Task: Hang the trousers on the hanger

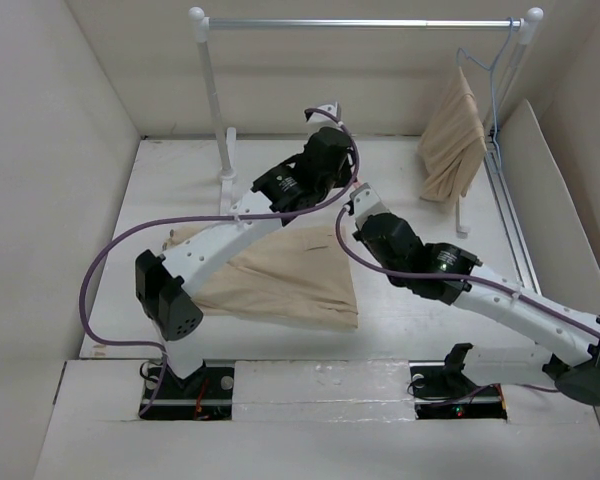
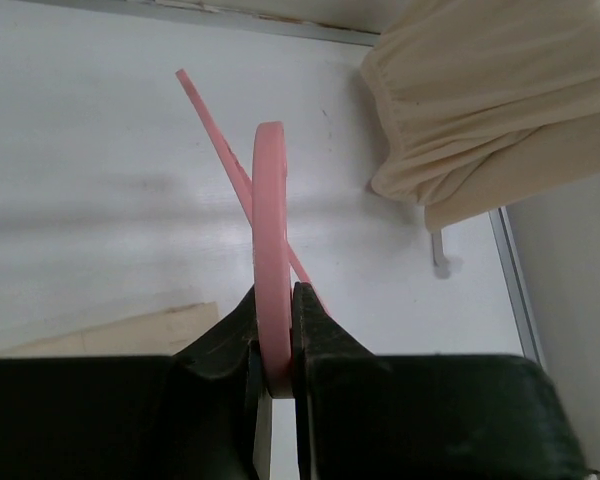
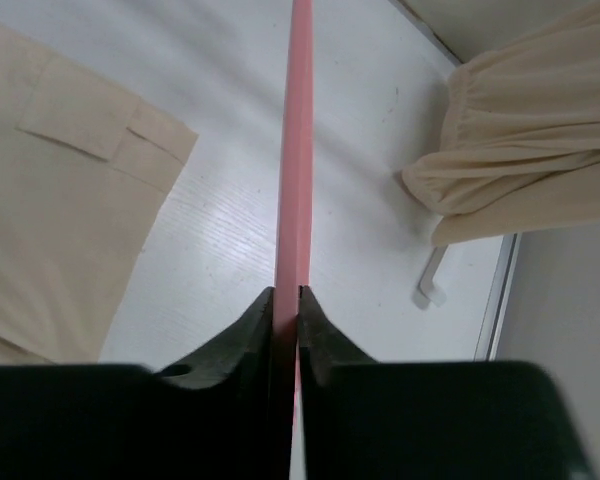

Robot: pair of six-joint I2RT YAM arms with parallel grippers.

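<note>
From where I stand, there is no writing, label, brand mark or number that can be read on anything here.

The trousers [image 1: 280,275] are lying flat on the table [image 1: 400,320], left of centre and near the arm bases. Just beyond their far right corner, the hanger [image 2: 271,250] is sitting over the table between the two wrists, with the left jaws and the right jaws both clamping it. A rack [image 1: 365,23] is standing along the far edge. A bunched cloth [image 1: 455,140] is hanging from a wire hanger [image 1: 494,90] at the rack's right end, well apart from the trousers.
</note>
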